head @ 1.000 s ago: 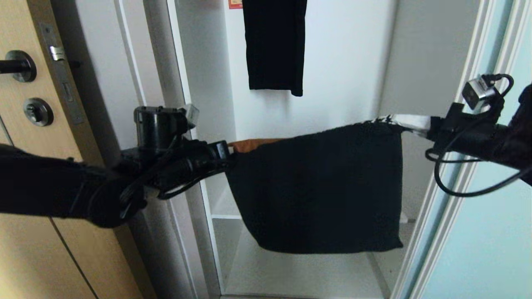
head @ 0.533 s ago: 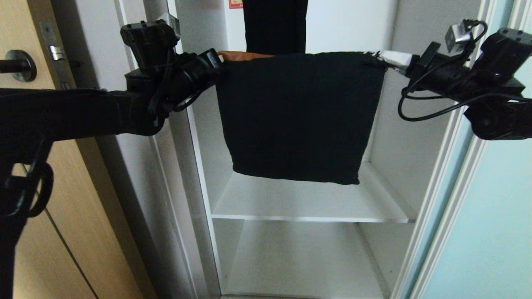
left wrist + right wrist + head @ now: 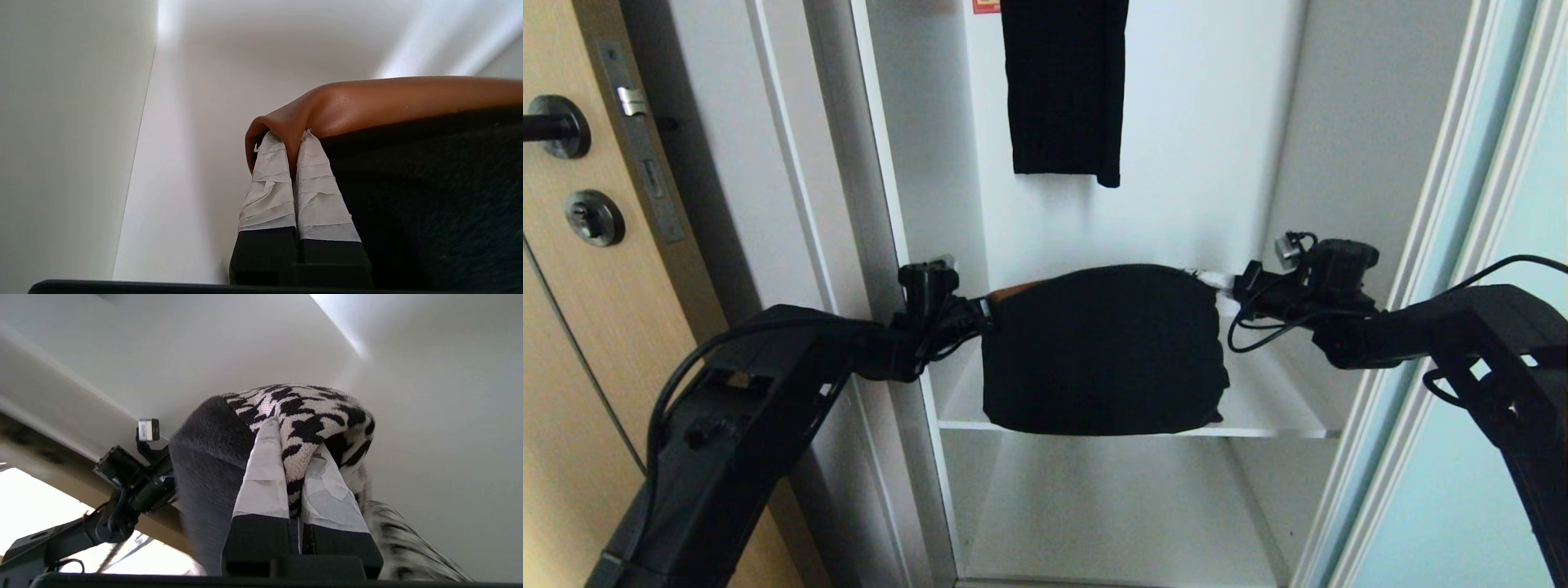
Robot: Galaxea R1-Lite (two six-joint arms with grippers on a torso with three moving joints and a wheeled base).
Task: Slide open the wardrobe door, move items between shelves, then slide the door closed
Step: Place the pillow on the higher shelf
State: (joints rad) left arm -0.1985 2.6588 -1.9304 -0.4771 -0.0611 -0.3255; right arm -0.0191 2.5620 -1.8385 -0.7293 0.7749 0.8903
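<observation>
- Both sets of jaws are clamping the square cushion from opposite ends: in the head view the left gripper (image 3: pixel 982 311) is pinching the rust-brown corner and the right gripper (image 3: pixel 1227 284) is pinching the pale patterned corner, so the cushion is hanging between them with its lower edge reaching the front of the upper shelf (image 3: pixel 1274 408).
- In that same view the lower shelf (image 3: pixel 1111 523) is lying bare beneath, the long black garment (image 3: pixel 1063 86) is hanging well above the cushion, the sliding wardrobe door (image 3: pixel 1486 457) is standing pushed aside at the right, and the tan wooden door (image 3: pixel 580 327) is showing at the left.
- In the left wrist view the taped fingers (image 3: pixel 269 192) are closing tight on a thin fold of the rust-brown piece (image 3: pixel 392 98), with black fabric (image 3: pixel 441 196) lying just beside them.
- In the right wrist view the fingers (image 3: pixel 265 477) are gripping the houndstooth piece (image 3: pixel 310 412), which is bulging over their tips.
- Each grip is catching only one layer at a corner, so I judge the cushion could be sliding out.
- Much of the cushion seems to be overhanging the shelf's front edge, so letting go here would likely be tipping it onto the lower shelf.
</observation>
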